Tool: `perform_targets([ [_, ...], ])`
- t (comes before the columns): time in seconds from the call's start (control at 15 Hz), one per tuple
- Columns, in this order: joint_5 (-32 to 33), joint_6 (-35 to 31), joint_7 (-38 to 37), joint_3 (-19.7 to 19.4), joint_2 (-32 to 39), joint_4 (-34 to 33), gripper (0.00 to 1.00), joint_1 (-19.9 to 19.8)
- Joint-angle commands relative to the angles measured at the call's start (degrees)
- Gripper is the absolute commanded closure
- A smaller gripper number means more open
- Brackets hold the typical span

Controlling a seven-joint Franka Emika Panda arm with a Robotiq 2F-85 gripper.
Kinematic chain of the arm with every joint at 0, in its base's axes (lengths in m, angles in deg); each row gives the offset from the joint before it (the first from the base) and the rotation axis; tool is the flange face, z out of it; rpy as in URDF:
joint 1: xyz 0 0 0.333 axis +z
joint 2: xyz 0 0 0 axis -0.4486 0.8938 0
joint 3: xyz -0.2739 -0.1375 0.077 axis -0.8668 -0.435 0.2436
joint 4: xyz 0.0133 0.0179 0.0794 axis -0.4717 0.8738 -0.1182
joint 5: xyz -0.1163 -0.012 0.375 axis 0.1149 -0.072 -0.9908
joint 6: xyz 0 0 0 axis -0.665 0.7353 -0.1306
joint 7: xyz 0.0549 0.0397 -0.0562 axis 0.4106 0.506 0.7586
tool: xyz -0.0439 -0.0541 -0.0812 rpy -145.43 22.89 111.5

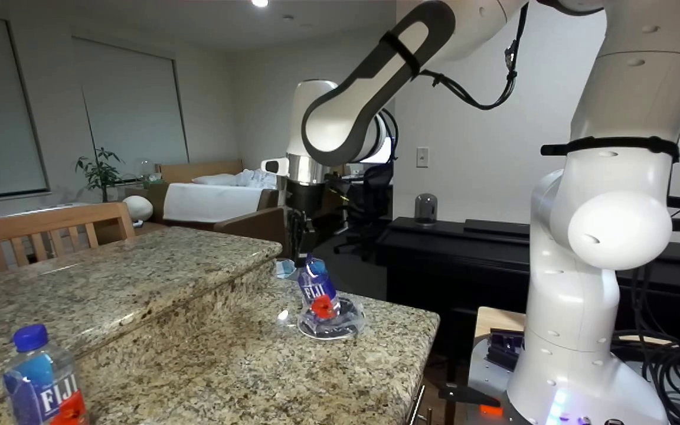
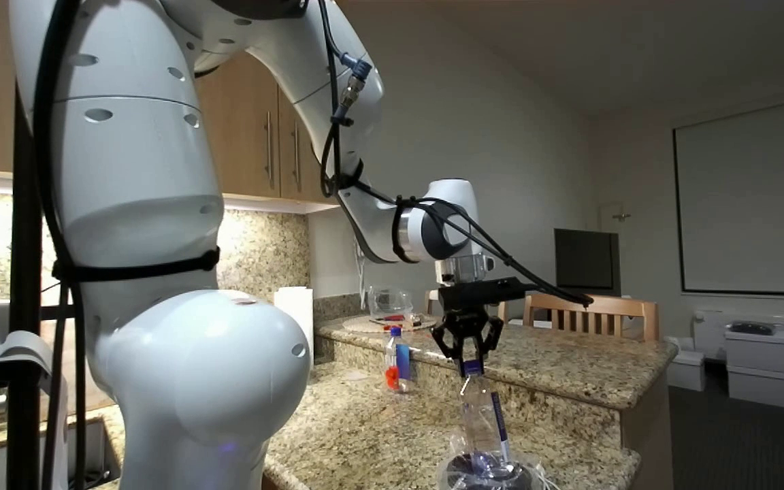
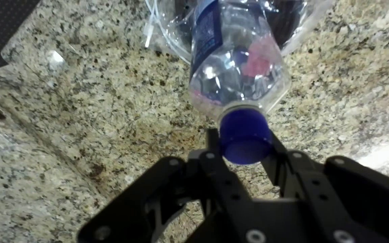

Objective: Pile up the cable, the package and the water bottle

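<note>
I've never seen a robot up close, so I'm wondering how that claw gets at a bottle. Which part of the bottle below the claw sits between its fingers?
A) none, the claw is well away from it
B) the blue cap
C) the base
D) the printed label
B: in the wrist view, the fingers of the gripper lie on either side of the blue cap of the water bottle.

Home kitchen, granite counter [image 1: 239, 360], cabinets [image 2: 239, 122], bed [image 1: 189, 172]
</note>
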Motion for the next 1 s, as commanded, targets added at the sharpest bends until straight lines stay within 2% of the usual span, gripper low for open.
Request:
perform_targets([
  [0.0, 0.35, 0.03, -0.53, -1.21, -2.25, 1.49, 0.86, -0.88],
  [0.53, -5.81, 1.11, 3.12, -6.26, -4.09, 4.03, 0.86, -0.89],
  [0.93, -5.34, 1.01, 2.33, -8.17, -4.86, 4.79, 0.86, -1.51],
])
